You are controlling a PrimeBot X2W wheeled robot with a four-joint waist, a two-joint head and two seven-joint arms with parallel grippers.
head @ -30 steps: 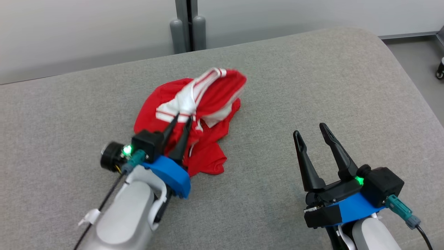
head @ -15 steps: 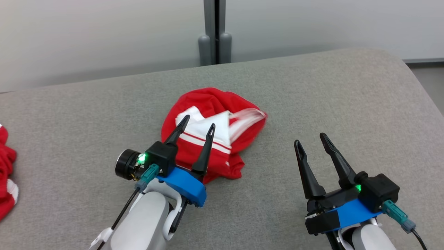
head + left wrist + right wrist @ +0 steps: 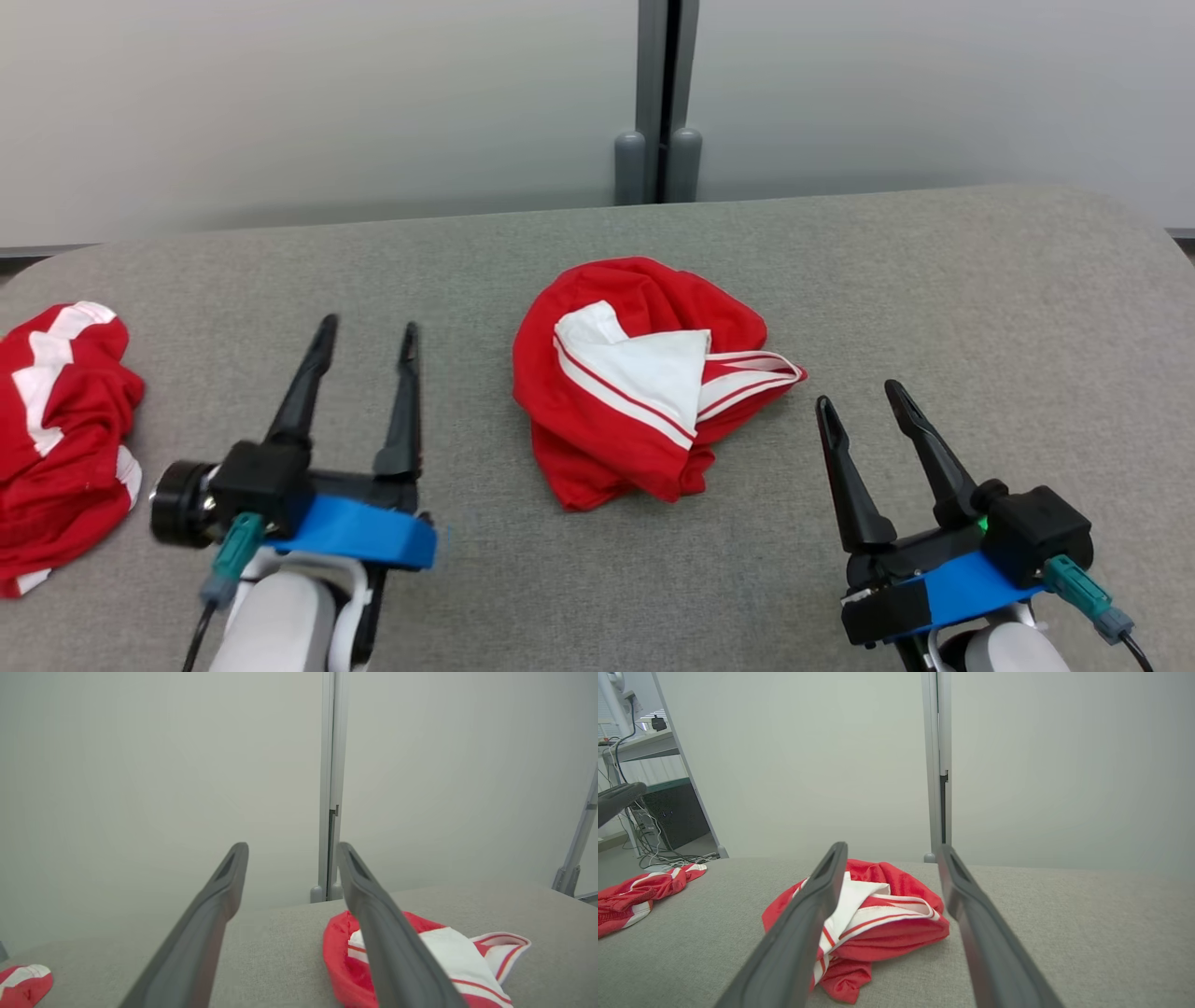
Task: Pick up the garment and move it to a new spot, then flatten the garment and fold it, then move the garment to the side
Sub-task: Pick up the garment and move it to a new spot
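The garment, red with white panels and stripes, lies crumpled in a heap near the middle of the grey bench. It sits between the 2 end effectors and touches neither. The left end effector hovers to the garment's left, clear of it, with its 2 dark fingers spread wide and nothing between them. In the left wrist view the garment lies ahead and to the right, partly behind the right-hand finger. The right end effector hangs near the garment's right side, just beyond the striped white edge that points towards it. Its fingers are also spread wide and hold nothing. In the right wrist view the heap lies ahead and slightly left. A second red and white garment lies bunched at the bench's left edge, well apart from the first. A pale wall with a grey post stands behind the bench.
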